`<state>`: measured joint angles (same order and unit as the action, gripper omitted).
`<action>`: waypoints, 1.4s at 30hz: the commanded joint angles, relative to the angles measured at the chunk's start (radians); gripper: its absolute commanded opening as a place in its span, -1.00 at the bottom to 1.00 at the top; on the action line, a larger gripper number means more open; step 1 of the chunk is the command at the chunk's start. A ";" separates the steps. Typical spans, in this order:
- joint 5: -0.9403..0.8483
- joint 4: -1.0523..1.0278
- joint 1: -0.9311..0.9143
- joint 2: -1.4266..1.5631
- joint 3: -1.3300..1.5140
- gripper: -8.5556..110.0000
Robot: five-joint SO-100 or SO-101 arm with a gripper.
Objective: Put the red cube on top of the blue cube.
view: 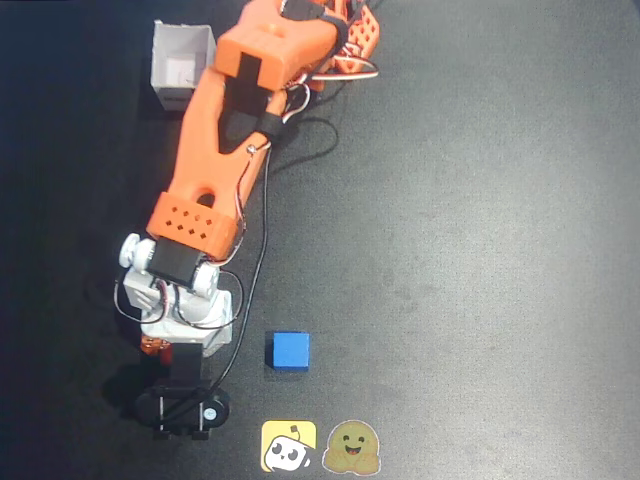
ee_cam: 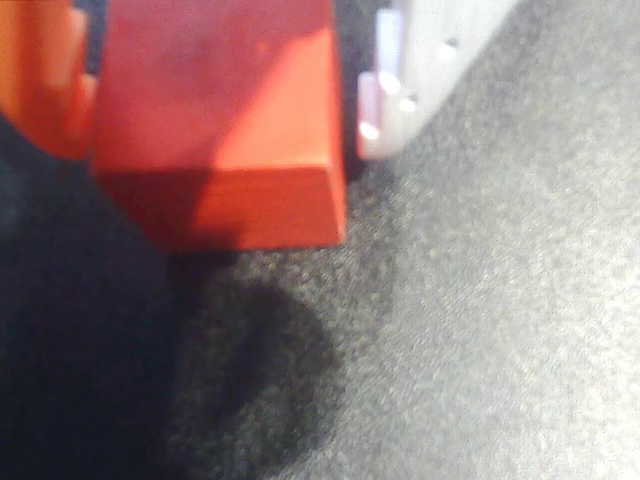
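Note:
In the wrist view the red cube (ee_cam: 220, 120) fills the upper left, sitting between an orange finger (ee_cam: 40, 80) and a white finger (ee_cam: 410, 70) of my gripper (ee_cam: 220, 110). The jaws are closed around it, with a thin dark line on the white finger's side. The cube is at or just above the dark mat. In the overhead view only a sliver of the red cube (view: 152, 347) shows under the gripper (view: 162, 350) at lower left. The blue cube (view: 291, 351) stands alone on the mat, to the right of the gripper.
A white open box (view: 180, 62) stands at the top left beside the orange arm (view: 225, 140). Two stickers, one yellow (view: 289, 446) and one greenish-brown (view: 352, 448), lie at the bottom edge below the blue cube. A black cable (view: 262, 240) trails along the arm.

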<state>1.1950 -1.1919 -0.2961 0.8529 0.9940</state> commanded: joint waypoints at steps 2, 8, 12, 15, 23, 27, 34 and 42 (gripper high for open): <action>0.011 0.014 -0.006 0.015 -0.034 -0.60; 0.020 0.011 -0.006 0.015 -0.034 -0.72; 0.021 0.008 -0.008 0.017 -0.034 -0.72; 0.028 -0.009 -0.009 0.017 -0.041 -0.72; 0.063 -0.130 -0.008 0.015 -0.138 -0.72; 0.077 -0.170 -0.005 0.028 -0.161 -0.72; 0.106 -0.245 0.002 0.040 -0.236 -0.72; 0.184 -0.330 0.035 0.129 -0.264 -0.72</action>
<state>1.3453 -1.5002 -0.2823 0.8514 0.7747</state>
